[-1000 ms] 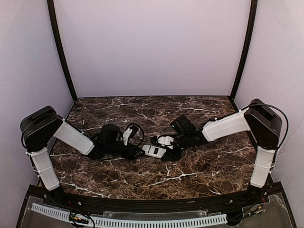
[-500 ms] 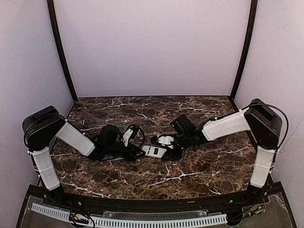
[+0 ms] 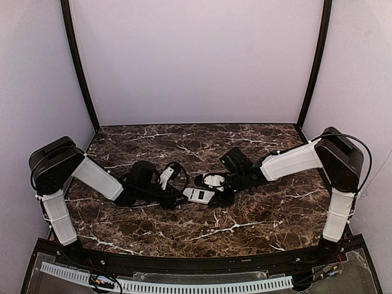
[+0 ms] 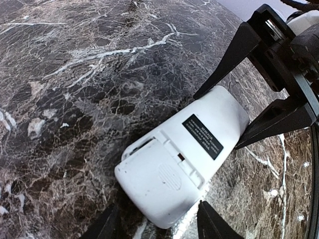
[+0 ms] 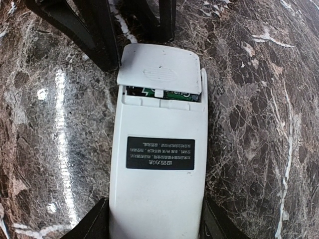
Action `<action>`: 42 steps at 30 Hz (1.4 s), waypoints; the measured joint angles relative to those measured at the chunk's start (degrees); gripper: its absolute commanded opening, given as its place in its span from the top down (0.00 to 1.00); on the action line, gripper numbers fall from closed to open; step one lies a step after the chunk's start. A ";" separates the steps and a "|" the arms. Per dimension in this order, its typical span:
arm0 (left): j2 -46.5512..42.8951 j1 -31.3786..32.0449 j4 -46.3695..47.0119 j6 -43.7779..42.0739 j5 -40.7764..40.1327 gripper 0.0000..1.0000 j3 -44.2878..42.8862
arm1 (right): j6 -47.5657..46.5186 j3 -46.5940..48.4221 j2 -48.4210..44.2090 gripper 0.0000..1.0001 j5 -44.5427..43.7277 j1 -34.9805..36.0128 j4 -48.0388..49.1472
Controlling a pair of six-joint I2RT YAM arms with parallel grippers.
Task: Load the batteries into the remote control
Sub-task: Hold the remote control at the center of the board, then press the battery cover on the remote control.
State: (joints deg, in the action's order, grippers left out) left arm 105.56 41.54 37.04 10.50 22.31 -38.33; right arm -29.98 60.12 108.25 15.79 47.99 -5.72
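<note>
The remote control (image 3: 198, 195) lies back up on the marble between my two grippers. Its white back with a black label shows in the left wrist view (image 4: 184, 159) and the right wrist view (image 5: 159, 149). The battery cover (image 5: 159, 69) sits slightly ajar, and green batteries (image 5: 167, 93) show in the gap under it. My right gripper (image 5: 154, 226) is shut on the remote's label end, with a finger against each side. My left gripper (image 4: 157, 226) is open and straddles the cover end, with a small gap on each side.
The dark marble table (image 3: 257, 220) is bordered by lilac walls and two black corner posts (image 3: 78, 67). Black cables loop beside both wrists near the remote. The black frame edge runs along the front.
My left arm has shifted slightly right, toward the remote. The remote and the right arm have not visibly moved.
</note>
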 measured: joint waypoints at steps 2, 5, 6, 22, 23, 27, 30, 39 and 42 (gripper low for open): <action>0.00 0.09 -0.35 -0.28 0.00 0.49 -0.17 | -0.02 0.00 0.00 0.46 0.04 0.00 0.00; 0.09 0.28 -0.79 -0.83 0.02 0.50 -0.48 | -0.09 0.00 0.00 0.47 0.07 0.00 -0.02; 0.20 0.37 -0.94 -0.90 0.00 0.51 -0.70 | -0.15 0.02 0.00 0.47 0.07 0.00 -0.02; 0.76 0.81 -3.82 -1.60 0.00 0.56 -2.82 | -1.07 0.42 0.24 0.49 0.55 -0.15 -0.50; 0.76 0.81 -3.91 -1.60 0.04 0.57 -2.89 | -1.07 0.46 0.26 0.49 0.55 -0.15 -0.55; 0.92 0.81 -3.93 -1.51 0.26 0.58 -2.99 | -1.09 0.70 0.35 0.49 0.57 -0.15 -0.85; 0.96 0.81 -4.00 -1.31 0.44 0.59 -3.06 | -1.11 0.85 0.42 0.49 0.57 -0.15 -1.11; 1.05 0.72 -6.51 -0.07 0.83 0.62 -4.42 | -1.11 1.03 0.42 0.50 0.55 -0.26 -1.51; 1.09 0.68 -7.34 0.35 0.92 0.62 -4.83 | -1.11 1.05 0.42 0.50 0.48 -0.26 -1.60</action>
State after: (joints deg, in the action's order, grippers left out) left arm 106.65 42.22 29.69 10.85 23.22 -43.16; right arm -31.09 61.17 108.66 16.27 47.72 -7.31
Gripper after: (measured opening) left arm 0.380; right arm 0.547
